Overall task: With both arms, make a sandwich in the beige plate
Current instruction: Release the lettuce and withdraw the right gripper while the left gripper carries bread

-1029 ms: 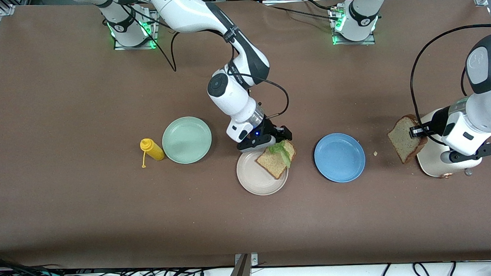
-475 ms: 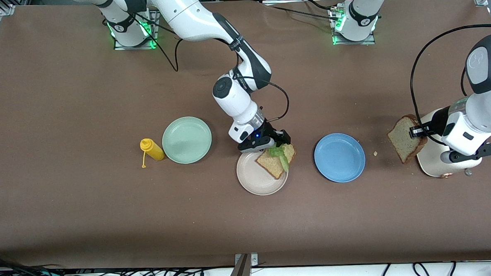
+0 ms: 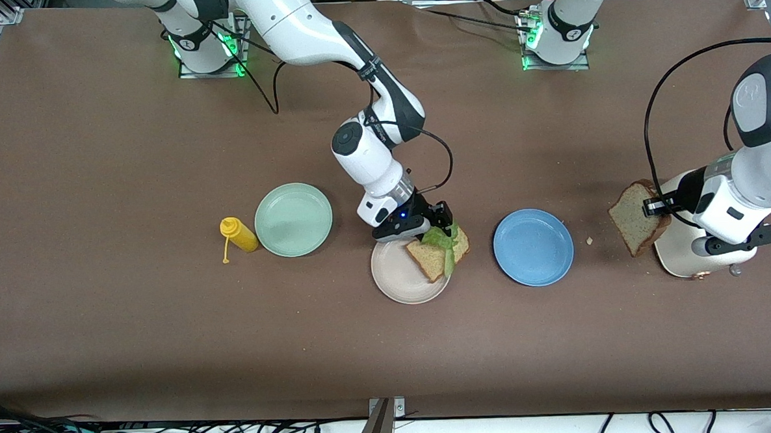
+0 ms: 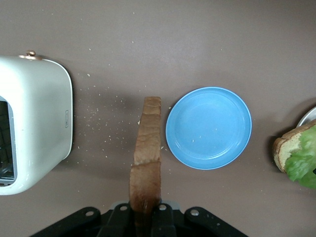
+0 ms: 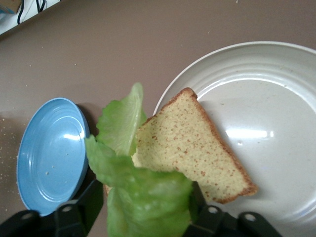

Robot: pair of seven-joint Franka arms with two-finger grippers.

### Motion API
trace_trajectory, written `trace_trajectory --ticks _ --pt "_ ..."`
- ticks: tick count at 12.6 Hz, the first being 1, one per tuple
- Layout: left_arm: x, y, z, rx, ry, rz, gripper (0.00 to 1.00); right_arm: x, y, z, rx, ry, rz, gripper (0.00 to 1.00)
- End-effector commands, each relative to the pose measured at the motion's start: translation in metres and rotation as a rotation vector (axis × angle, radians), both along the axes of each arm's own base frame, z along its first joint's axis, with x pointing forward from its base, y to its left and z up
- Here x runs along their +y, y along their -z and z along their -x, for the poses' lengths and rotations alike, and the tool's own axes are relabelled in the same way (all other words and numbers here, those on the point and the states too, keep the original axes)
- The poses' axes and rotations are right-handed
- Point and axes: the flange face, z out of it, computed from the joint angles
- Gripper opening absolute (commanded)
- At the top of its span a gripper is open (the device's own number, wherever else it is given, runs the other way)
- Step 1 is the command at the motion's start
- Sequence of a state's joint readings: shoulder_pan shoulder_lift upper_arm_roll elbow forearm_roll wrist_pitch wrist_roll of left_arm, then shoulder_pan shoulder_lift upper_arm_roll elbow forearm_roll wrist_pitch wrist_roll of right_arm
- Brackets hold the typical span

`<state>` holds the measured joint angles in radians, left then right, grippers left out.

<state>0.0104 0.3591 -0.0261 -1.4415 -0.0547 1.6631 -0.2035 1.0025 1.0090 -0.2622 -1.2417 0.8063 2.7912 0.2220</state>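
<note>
Showing toaster side-on, left wrist view; front view half-hides it

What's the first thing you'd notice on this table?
The right gripper with its fingers spread around a green lettuce leaf, over a bread slice on the beige plate. Toward the left arm's end, the left gripper holds another bread slice up beside a white toaster.

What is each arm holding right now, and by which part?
The left tool is shut on a bread slice, gripping one end of it. The right tool is open around the lettuce leaf, not gripping it.
</note>
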Motion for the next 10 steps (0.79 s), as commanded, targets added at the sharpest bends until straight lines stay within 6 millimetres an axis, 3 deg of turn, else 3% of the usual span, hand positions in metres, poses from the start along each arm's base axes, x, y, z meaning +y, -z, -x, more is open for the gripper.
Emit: trace_trajectory --ticks 1,5,7,10 --pt "-0.003 -0.005 0.005 0.001 0.016 0.031 0.0 -0.009 0.002 -0.014 -0.013 -0.093 0.068 1.0" --pt "-0.011 -0.006 0.003 -0.002 0.007 0.034 0.0 -0.029 0.004 -0.03 -0.055 -0.214 0.148 1.0" --pt "-0.015 -0.005 0.002 0.0 -0.006 0.079 0.0 -0.03 0.008 -0.028 -0.06 -0.281 0.18 1.0" --pt "-0.023 0.0 0.001 0.014 -0.041 0.147 0.0 -0.055 0.007 -0.042 -0.041 -0.434 0.289 1.0"
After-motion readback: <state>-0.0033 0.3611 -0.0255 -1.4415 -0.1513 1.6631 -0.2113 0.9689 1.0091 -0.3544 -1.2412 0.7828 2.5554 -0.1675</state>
